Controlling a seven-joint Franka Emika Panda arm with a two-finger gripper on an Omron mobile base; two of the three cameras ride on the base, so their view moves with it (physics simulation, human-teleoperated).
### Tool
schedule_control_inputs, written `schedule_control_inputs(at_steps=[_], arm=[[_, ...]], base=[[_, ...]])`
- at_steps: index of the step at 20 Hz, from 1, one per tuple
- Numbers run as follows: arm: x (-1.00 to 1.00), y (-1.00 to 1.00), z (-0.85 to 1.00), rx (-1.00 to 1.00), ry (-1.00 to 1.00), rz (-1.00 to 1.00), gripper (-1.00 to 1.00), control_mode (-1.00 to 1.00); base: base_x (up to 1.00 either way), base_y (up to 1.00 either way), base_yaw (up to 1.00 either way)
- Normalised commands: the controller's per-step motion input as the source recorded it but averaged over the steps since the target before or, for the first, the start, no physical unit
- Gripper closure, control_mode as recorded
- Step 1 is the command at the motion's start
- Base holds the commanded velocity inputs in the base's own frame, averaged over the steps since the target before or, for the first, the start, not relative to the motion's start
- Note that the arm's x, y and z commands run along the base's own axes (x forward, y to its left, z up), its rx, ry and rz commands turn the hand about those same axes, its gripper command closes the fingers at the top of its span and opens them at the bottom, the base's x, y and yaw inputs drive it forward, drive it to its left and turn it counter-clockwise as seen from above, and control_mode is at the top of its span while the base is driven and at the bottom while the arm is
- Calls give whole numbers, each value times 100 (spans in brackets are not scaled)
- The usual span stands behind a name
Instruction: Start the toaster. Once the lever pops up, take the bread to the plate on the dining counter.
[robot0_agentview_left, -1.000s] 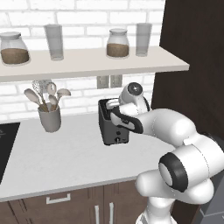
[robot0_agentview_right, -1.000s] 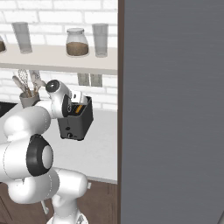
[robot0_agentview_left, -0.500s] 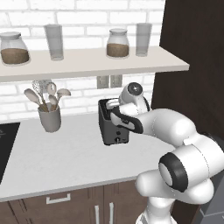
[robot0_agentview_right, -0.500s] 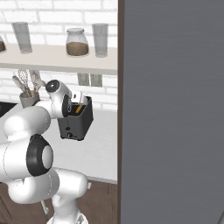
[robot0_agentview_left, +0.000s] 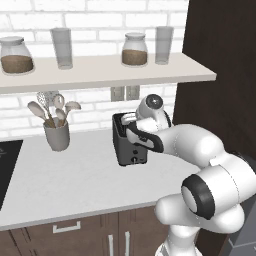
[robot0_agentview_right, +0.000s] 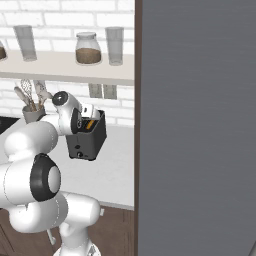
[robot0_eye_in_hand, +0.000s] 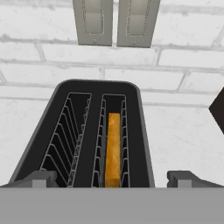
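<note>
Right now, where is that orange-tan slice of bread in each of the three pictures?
Left base view: the toaster's slots face away behind the arm; I can't make out the bread.
Right base view: the orange-tan slice of bread peeks from the dark boxy toaster's top, left of centre.
Hand view: bread stands in the right-hand slot, lower centre.
Shared landmark: the pale wall outlet plates above the toaster.
</note>
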Motion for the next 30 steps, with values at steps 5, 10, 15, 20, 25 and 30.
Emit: schedule_control_inputs(at_steps=[5, 10, 15, 20, 25, 30], arm=[[0, 0, 0, 0, 0, 0, -100, -100], [0, 0, 0, 0, 0, 0, -100, -100], [0, 0, 0, 0, 0, 0, -100, -100], [0, 0, 0, 0, 0, 0, -100, -100], [0, 0, 0, 0, 0, 0, -100, -100], [0, 0, 0, 0, 0, 0, -100, -100]], base=[[0, 0, 0], [0, 0, 0], [0, 0, 0], [0, 0, 0], [0, 0, 0], [0, 0, 0]])
